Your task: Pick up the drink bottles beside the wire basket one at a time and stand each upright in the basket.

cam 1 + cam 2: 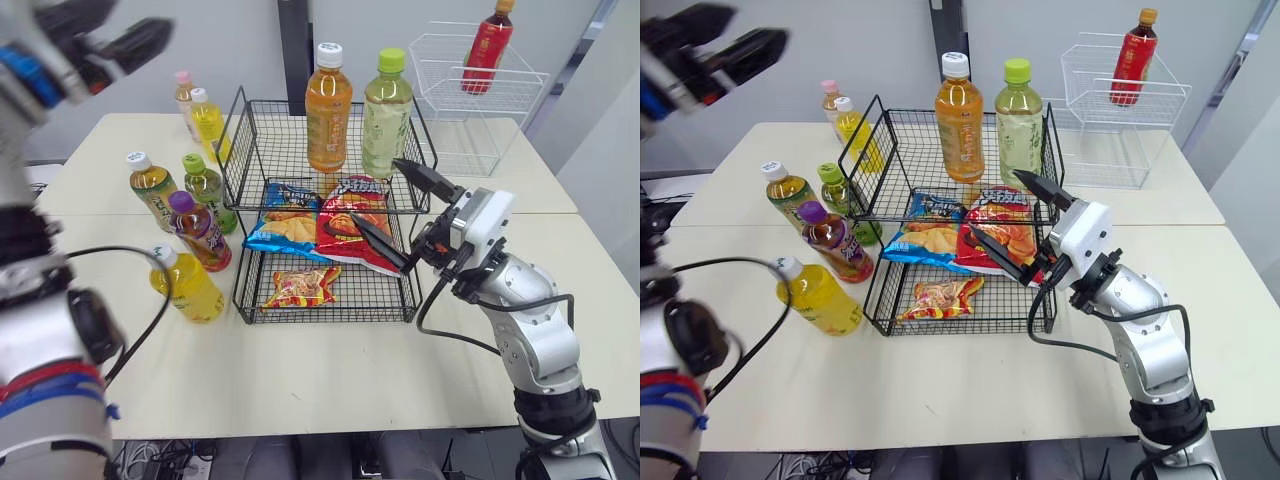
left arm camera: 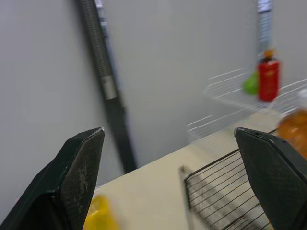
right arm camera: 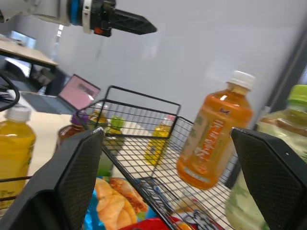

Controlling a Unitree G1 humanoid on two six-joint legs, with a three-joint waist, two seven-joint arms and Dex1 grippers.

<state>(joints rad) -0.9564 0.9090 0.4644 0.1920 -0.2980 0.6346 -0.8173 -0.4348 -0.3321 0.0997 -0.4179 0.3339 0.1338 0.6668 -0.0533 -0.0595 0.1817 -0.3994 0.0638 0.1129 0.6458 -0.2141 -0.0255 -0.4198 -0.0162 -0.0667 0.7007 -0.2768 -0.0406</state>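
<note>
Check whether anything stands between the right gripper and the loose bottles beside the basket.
Yes: the wire basket, holding snack bags and two upright bottles, sits between the right gripper and the loose bottles on its far side.

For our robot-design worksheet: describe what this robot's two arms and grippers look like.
The left gripper and right gripper each have two black, tapered, textured fingers. The right arm is silver metal with a white wrist block and black cables. The left arm is grey-white with red and blue bands.
</note>
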